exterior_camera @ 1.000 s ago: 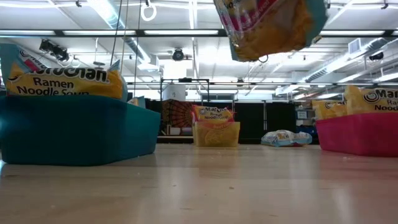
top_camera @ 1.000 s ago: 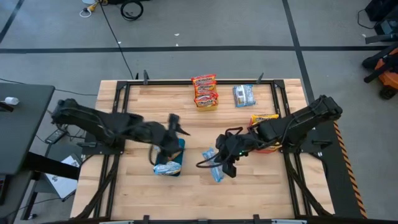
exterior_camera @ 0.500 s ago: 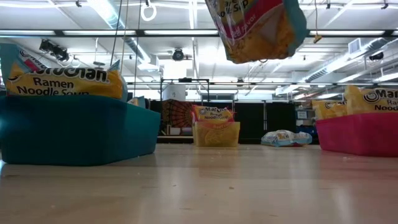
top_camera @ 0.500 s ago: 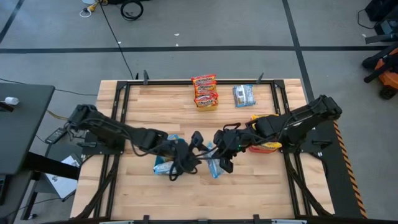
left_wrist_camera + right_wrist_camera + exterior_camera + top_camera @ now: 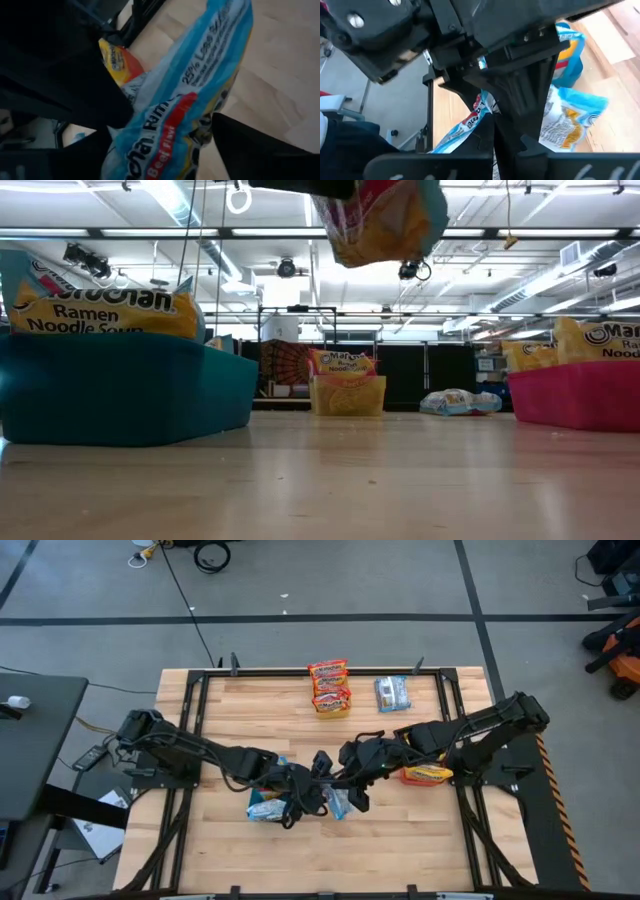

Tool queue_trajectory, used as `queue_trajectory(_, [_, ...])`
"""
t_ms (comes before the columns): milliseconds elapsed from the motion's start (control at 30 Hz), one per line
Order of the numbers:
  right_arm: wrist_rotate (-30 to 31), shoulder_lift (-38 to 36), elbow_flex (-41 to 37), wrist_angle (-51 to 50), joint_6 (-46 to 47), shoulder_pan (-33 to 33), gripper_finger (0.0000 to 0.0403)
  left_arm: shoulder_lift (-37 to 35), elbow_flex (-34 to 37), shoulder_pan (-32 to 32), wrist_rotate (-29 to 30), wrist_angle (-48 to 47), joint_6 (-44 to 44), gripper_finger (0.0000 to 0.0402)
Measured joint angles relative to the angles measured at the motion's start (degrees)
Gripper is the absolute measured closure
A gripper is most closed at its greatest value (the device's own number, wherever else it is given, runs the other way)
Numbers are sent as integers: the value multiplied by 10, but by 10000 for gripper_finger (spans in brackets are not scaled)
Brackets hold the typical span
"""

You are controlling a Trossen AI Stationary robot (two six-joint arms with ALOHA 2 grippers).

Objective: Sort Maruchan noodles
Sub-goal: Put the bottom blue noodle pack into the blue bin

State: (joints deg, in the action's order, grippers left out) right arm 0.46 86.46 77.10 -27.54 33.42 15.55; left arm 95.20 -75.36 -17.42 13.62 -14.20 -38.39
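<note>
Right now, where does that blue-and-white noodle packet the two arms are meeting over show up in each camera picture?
High view: blue-and-white packet at table centre, between both grippers.
Low view: hanging at top centre, off the table.
Left wrist view: fills the middle.
Right wrist view: behind dark fingers.
Shared landmark: blue bin.

Both claws crowd mid-surface [image 5: 240, 710], left claw [image 5: 318, 780] meeting right claw [image 5: 342, 778] over a blue packet [image 5: 336, 802]; near edge open, blue bin [image 5: 272, 802] blocks left.
</note>
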Motion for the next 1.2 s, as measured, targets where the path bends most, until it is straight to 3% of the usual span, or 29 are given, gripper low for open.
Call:
queue_trajectory(267, [38,0,0,11,8,0,381,-5,0,-1,60,-18,22,291])
queue_trajectory(533, [47,-50,1,7,38,2,311,-26,-39,7,65,-168,100,291])
queue_trajectory(800, [153,-145,1,-101,54,34,265,-125,-30,39,59,-322,334,291])
queue_trajectory(1033, [291,-154,-22,-122,58,90,265,-270,97,24,83,-311,511,291])
queue_trajectory(1200, [265,-146,-72,-87,72,81,265,-328,187,8,97,-211,546,291])
